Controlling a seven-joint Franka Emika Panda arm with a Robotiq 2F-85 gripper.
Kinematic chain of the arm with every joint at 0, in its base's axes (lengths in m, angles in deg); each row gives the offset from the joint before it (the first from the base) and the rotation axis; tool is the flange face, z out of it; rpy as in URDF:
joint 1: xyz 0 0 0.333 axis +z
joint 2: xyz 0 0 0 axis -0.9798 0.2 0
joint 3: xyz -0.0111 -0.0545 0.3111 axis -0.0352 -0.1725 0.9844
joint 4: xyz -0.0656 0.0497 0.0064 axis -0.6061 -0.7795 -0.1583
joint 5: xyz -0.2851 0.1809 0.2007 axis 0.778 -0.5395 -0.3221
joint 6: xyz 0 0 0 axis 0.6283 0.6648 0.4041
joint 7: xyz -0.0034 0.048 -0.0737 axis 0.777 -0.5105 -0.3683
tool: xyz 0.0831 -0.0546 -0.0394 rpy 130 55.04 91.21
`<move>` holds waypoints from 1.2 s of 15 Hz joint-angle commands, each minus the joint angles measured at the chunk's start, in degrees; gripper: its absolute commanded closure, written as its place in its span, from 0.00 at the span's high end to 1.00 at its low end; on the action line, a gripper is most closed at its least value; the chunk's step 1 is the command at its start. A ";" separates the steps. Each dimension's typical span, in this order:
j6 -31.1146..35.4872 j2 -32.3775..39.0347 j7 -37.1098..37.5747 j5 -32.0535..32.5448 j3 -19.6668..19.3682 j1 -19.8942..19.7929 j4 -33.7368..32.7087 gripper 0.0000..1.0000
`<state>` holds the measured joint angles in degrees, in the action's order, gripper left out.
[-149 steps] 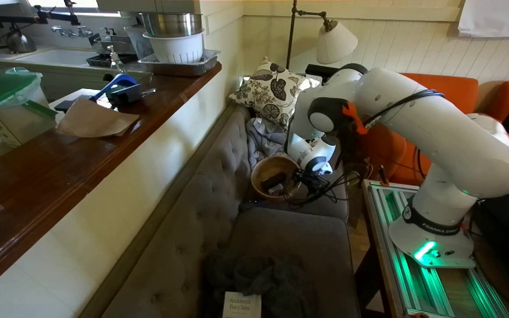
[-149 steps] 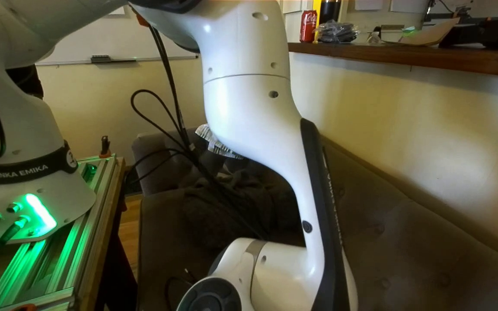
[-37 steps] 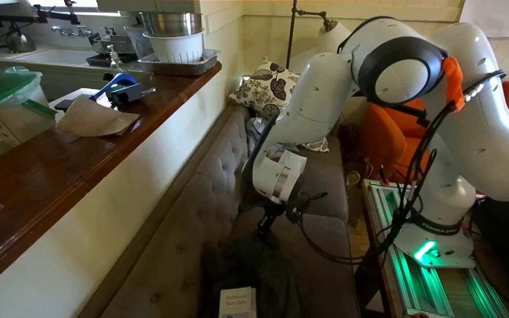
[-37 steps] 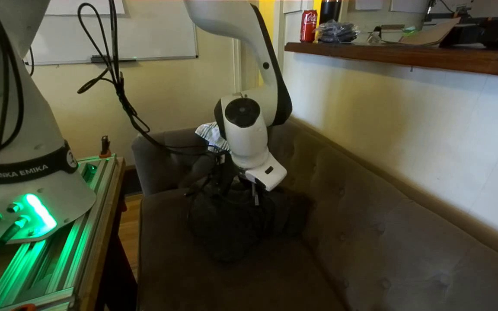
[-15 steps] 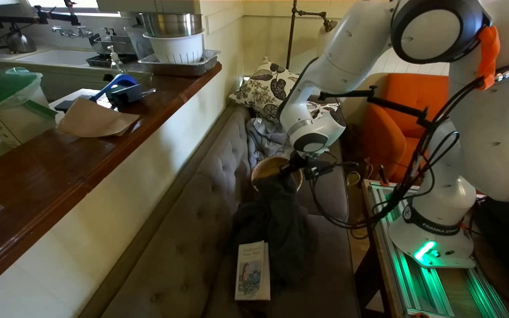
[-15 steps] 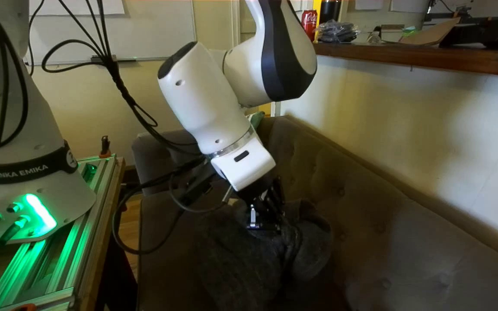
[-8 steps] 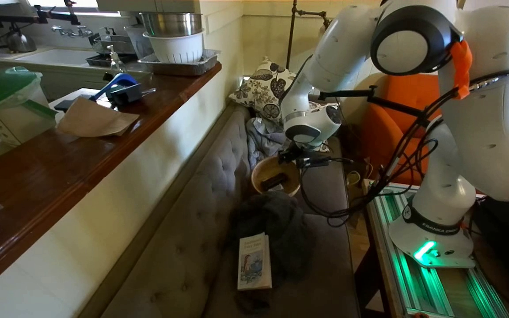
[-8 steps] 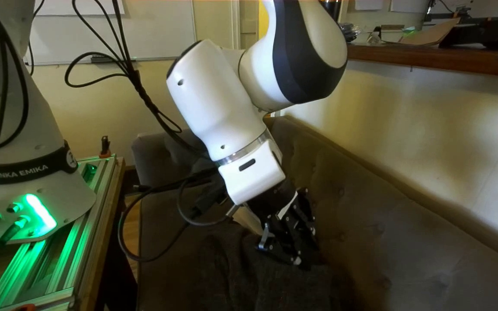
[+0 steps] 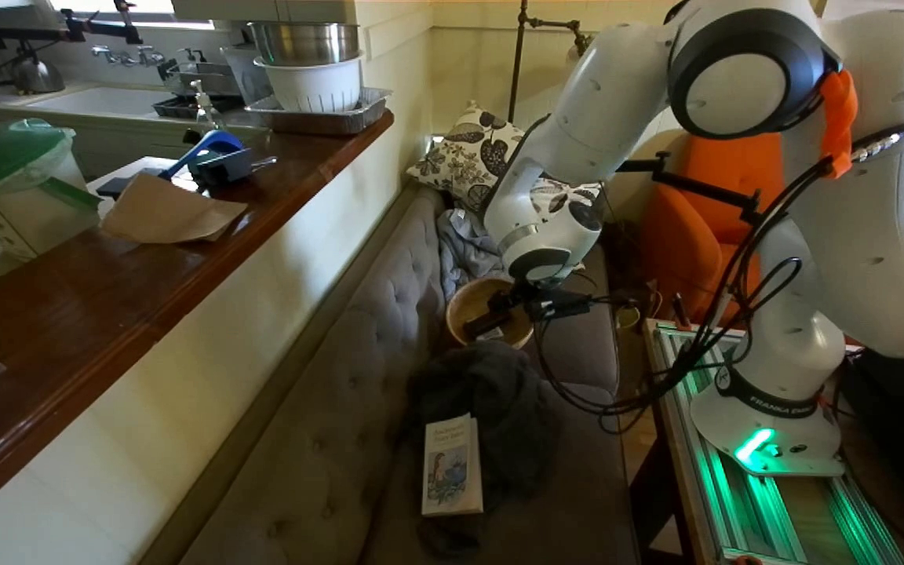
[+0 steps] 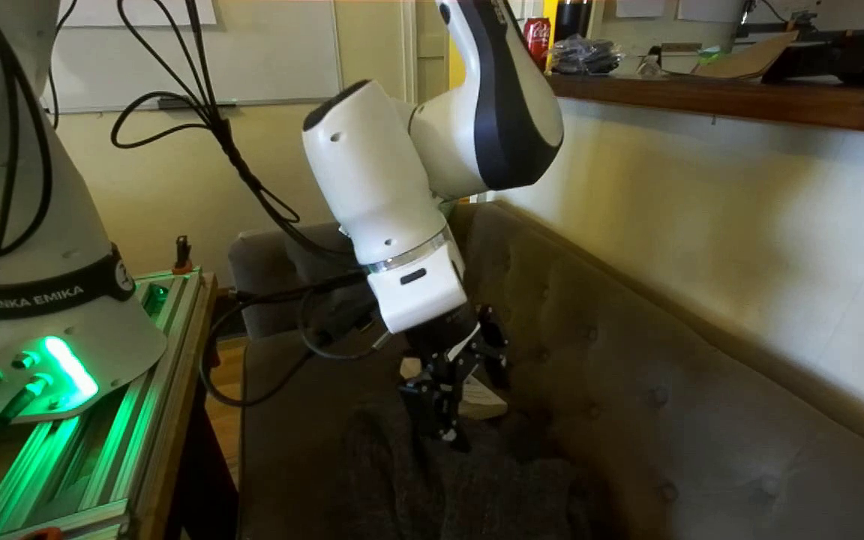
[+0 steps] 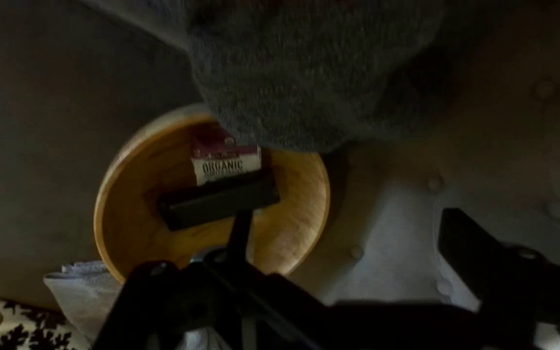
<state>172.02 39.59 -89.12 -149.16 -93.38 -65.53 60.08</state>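
My gripper (image 11: pixel 350 228) is open and empty, its fingers wide apart in the wrist view. It hangs above the wooden bowl (image 11: pixel 105 204) and the couch back; in both exterior views it also shows (image 9: pixel 493 312) (image 10: pixel 468 394). The bowl (image 9: pixel 460 294) holds a black box (image 11: pixel 219 199) and a package marked "ORGANIC" (image 11: pixel 229 165). A dark grey blanket (image 9: pixel 503 400) lies crumpled on the couch, against the bowl's near side, and covers part of its rim in the wrist view (image 11: pixel 309 78). A book, Andersen's Fairy Tales (image 9: pixel 452 471), lies on the blanket.
The tufted couch back (image 9: pixel 342 377) and the wall with a wooden counter (image 9: pixel 209 267) run along one side. A patterned pillow (image 9: pixel 472 153) and a grey cloth (image 9: pixel 468 247) lie beyond the bowl. The robot's table (image 9: pixel 703 345) stands opposite. Cables (image 9: pixel 617 404) hang from the arm.
The gripper reached the blanket, pulled it with the book toward the bowl, then let go. The blanket's raised end has dropped. Since half a second ago, the open gripper has shifted slightly.
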 commanded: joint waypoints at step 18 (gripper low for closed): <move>-14.48 -2.33 20.48 48.12 21.46 -14.71 8.36 1.00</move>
<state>157.54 37.25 -68.63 -101.02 -71.93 -80.24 68.45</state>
